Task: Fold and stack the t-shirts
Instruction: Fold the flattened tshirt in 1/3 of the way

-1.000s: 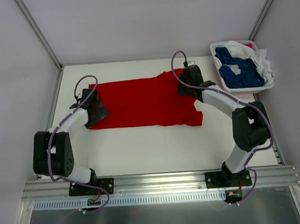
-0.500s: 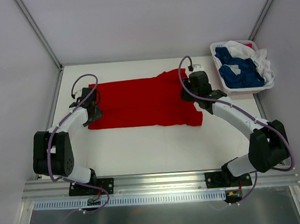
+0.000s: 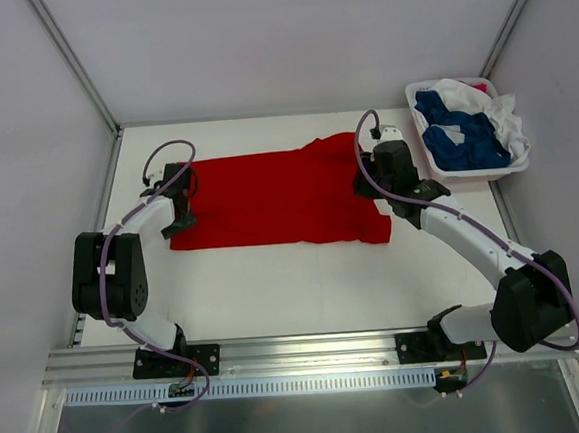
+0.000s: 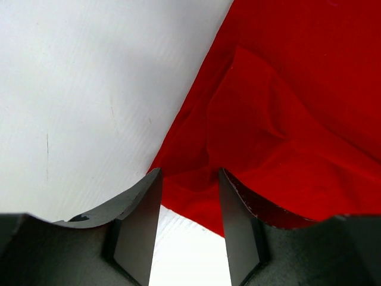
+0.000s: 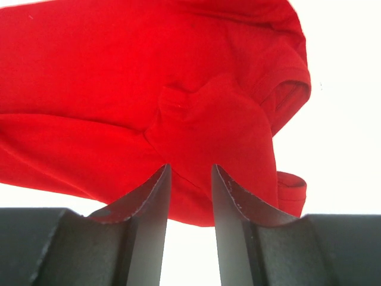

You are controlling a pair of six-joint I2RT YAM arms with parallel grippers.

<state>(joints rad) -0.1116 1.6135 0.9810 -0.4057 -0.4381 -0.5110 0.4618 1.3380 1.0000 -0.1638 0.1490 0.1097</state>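
Where the right gripper (image 5: pixel 190 171) hovers part open and empty above one end of the red t-shirt (image 3: pixel 268 198), the left gripper (image 4: pixel 189 179) straddles a fold at the opposite edge, jaws half apart, hold uncertain. The shirt lies spread on the table (image 3: pixel 294 276). Risk: a missed or single-layer left grip drops that corner, skewing the fold.

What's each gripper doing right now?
Left gripper: straddling the red t-shirt edge; grip cannot be told.
Right gripper: part open above the red t-shirt.
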